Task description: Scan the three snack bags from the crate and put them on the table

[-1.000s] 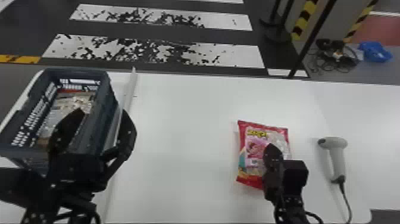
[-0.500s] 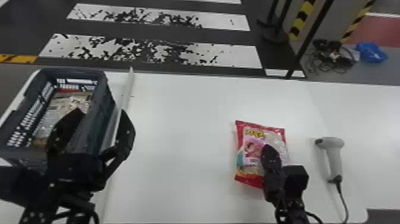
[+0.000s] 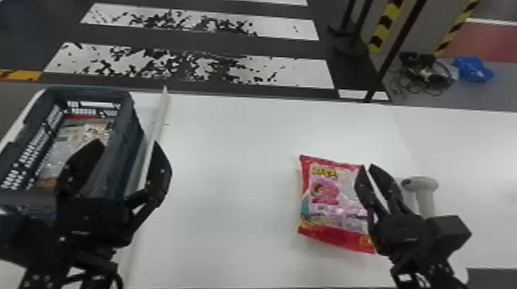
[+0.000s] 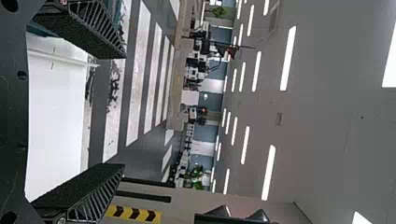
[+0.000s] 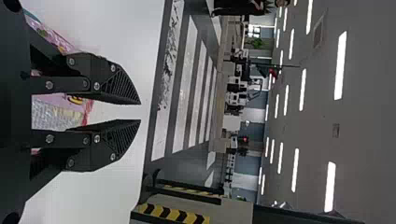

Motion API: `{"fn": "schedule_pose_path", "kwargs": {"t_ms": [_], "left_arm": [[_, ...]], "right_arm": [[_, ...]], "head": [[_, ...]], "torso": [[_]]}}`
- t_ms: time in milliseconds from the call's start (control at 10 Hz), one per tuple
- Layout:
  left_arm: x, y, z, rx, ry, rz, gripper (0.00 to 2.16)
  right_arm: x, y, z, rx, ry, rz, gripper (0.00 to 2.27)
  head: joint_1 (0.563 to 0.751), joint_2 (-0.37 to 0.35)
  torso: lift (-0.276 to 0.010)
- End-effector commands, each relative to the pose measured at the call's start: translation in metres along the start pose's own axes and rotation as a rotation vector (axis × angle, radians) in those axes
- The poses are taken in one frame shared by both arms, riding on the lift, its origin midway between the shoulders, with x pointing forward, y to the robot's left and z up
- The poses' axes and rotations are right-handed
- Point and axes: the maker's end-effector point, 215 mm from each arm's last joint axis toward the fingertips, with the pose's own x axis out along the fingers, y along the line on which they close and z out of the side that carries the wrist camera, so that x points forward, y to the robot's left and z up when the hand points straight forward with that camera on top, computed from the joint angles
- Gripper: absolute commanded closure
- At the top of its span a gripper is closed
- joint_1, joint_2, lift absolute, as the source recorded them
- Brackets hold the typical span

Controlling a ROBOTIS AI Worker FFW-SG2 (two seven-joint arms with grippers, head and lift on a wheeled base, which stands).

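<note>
Layout of the desk point(image 3: 230, 173): crate point(image 3: 132, 127) at left, packets point(image 3: 79, 134) within; snack bag point(image 3: 327, 209) right of centre; scanner point(image 3: 426, 186) rightmost.

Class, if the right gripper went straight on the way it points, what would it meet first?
Nothing close, it seems: the right gripper points out over the table toward the striped floor beyond, though its height is unclear.

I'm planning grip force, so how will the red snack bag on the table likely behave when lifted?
The snack bag will probably flex and sag, since its film looks thin and crinkled. Its shiny surface suggests it may slip under a loose pinch. Its puffed middle hints at air inside, so it is likely light for its size.
</note>
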Motion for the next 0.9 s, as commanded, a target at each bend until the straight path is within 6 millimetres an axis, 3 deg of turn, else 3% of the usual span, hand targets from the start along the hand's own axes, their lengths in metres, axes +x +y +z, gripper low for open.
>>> {"fn": "schedule_pose_path", "kwargs": {"t_ms": [0,200,600,800], "left_arm": [[0.002,-0.001,0.0,-0.008,-0.003,-0.007,0.04],[0.006,0.001,-0.004,-0.016,-0.001,-0.009,0.04],[0.006,0.004,-0.006,-0.022,0.001,-0.004,0.04],[0.001,0.011,-0.004,-0.01,0.004,0.008,0.04]], "right_arm": [[0.0,-0.046,0.007,-0.018,0.048,-0.065,0.0],[0.002,-0.099,-0.024,-0.003,0.172,-0.11,0.03],[0.016,-0.169,-0.085,-0.001,0.295,-0.156,0.06],[0.023,-0.195,-0.122,0.014,0.363,-0.163,0.06]], "head": [[0.695,-0.131],[0.695,-0.215],[0.695,-0.327],[0.695,-0.35]], "torso": [[-0.094],[-0.094],[-0.094],[-0.094]]}}
